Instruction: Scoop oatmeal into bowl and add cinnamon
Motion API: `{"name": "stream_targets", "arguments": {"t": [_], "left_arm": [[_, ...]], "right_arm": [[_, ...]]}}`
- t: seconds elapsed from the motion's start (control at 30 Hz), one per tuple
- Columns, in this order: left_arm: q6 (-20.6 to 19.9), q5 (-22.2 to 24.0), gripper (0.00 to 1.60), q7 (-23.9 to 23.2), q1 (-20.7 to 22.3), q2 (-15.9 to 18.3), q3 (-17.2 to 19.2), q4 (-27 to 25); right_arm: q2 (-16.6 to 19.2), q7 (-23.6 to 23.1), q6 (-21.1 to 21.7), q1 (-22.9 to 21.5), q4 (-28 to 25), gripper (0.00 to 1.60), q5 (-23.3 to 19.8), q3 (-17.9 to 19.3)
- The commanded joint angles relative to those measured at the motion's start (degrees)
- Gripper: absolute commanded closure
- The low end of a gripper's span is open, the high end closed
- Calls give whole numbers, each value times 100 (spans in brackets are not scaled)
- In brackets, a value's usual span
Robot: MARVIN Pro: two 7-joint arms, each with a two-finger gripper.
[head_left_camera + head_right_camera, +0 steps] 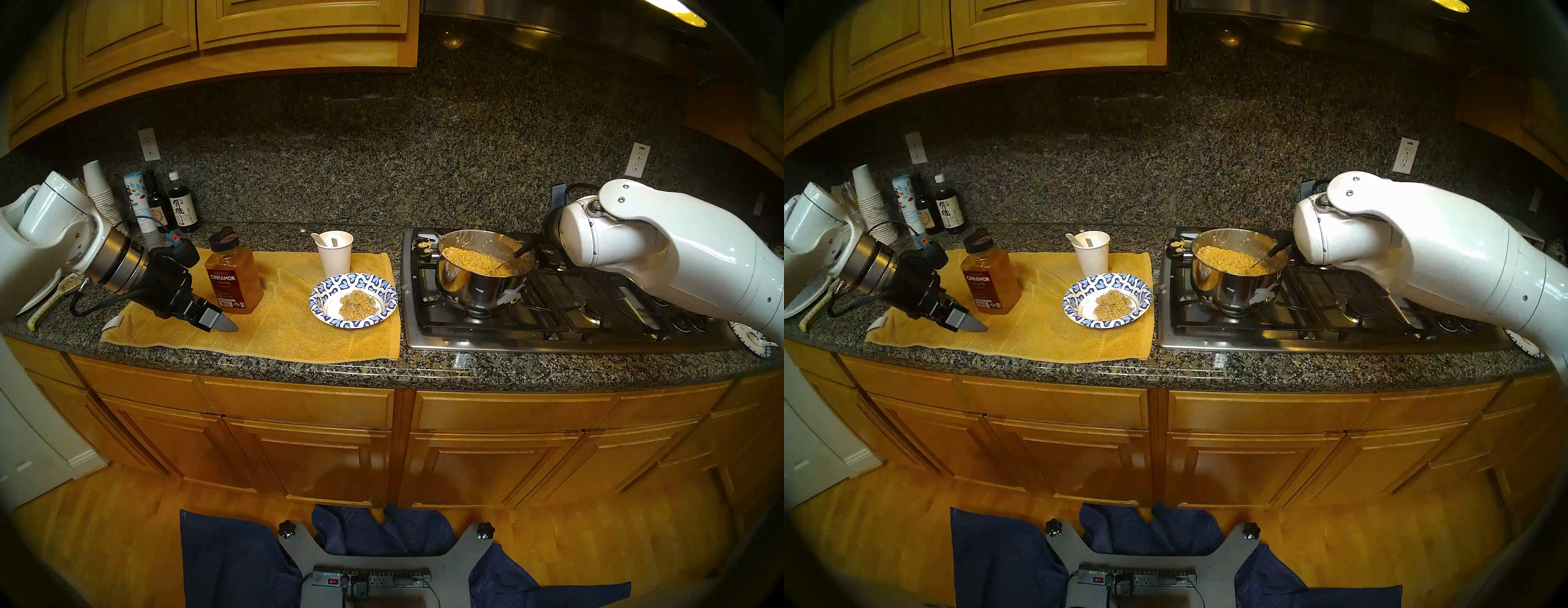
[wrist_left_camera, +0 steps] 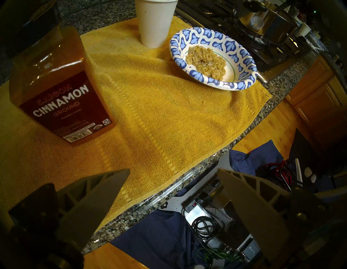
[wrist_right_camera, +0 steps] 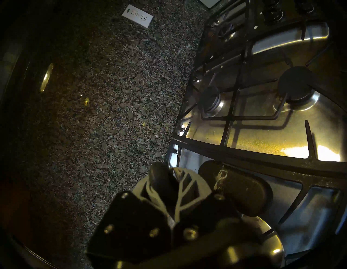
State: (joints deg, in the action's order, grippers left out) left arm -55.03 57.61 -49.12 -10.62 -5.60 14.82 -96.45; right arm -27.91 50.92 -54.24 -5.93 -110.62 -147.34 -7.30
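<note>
While the oatmeal (image 1: 481,255) you are working fills the steel pot (image 1: 479,284) on the stove's left burner, a first portion already sits in the patterned bowl (image 1: 354,299) on the yellow towel (image 1: 275,331), just left of the stove. Your right gripper (image 3: 170,185), pressed together on the spoon handle (image 1: 522,248), is at the pot's far right rim, so the carry runs leftward. The cinnamon (image 1: 232,278) stands upright beside the spread, empty left gripper (image 1: 220,322).

Shiny steel pot (image 1: 479,284), terry cloth towel (image 1: 280,331), paper bowl (image 1: 382,284), speckled granite counter (image 1: 297,369)
</note>
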Motion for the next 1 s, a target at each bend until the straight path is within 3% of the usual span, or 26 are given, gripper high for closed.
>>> {"name": "stream_targets", "arguments": {"t": [0.0,0.5,0.97], "left_arm": [[7,4,0,2,177,-13,168,7],[5,4,0,2,178,-13,169,7],[8,4,0,2,176,-13,167,7]], "right_arm": [[-81,580,-76,-618,-8,160,-41,149],[-257,524,-76,-1041,161,160,-699,-161],[-281,476,-76,-1442,240,160,-1042,-286]]}}
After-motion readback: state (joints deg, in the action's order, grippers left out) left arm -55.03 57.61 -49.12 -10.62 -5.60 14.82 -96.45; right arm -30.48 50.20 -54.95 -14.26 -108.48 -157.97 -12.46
